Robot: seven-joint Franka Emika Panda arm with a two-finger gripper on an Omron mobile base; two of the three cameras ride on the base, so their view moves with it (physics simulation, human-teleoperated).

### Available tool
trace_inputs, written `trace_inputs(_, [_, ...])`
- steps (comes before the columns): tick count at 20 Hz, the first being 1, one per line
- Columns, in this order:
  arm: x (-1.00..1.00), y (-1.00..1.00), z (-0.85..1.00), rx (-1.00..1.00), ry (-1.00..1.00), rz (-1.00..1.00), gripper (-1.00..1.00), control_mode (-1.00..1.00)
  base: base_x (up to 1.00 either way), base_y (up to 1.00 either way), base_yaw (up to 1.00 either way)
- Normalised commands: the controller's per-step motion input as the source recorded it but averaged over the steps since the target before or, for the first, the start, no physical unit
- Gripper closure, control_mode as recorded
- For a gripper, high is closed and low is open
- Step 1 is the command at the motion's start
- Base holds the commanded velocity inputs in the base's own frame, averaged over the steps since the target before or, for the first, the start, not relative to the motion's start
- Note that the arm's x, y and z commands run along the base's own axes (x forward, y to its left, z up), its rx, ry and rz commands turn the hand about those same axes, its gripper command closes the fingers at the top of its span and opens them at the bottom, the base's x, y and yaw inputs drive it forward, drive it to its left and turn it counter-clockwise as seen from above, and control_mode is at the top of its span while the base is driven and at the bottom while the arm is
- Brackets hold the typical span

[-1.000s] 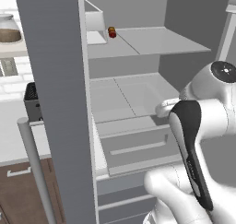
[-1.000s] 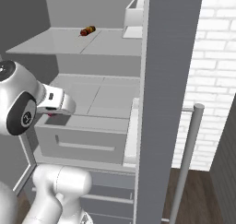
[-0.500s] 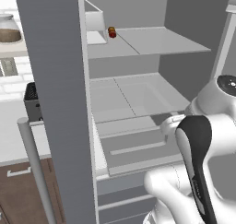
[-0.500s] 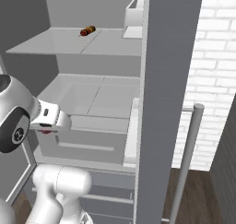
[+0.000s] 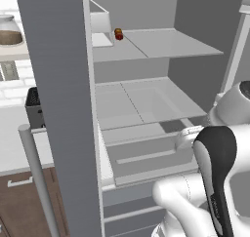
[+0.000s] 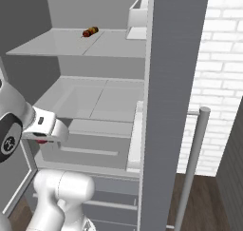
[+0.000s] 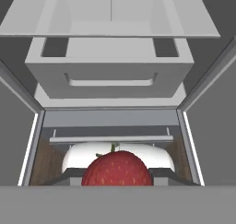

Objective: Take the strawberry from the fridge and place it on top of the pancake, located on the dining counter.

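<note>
Jaws clenched on the strawberry [image 7: 117,168] have dropped lower and backed farther from the fridge [image 6: 173,82] shelves.

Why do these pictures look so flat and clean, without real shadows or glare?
Both base views: the fridge shows even grey shading, no glare, only soft edges. Hand view: the strawberry fills the foreground, sharp, between the gripper fingertips, with straight lines splaying outward.

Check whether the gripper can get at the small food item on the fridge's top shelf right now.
Probably not: the gripper is shut on the strawberry, low by the drawer; the food item sits in the open on the shelf above.
</note>
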Motion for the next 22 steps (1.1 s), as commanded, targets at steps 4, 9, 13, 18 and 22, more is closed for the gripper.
trace_inputs(4, [-0.11,0.0,-0.01,0.0,0.0,-0.01,1.0,-1.0,0.0,0.0,0.0])
trace_inputs(9, [0.0,0.0,0.0,0.0,0.0,0.0,1.0,-1.0,0.0,0.0,0.0])
trace_inputs(13, [0.0,0.0,0.0,0.0,0.0,0.0,1.0,-1.0,0.0,0.0,0.0])
trace_inputs(18, [0.0,0.0,0.0,0.0,0.0,0.0,1.0,1.0,-0.32,-0.02,0.0])
trace_inputs(22, [0.0,0.0,0.0,0.0,0.0,0.0,1.0,1.0,-0.66,-0.11,0.02])
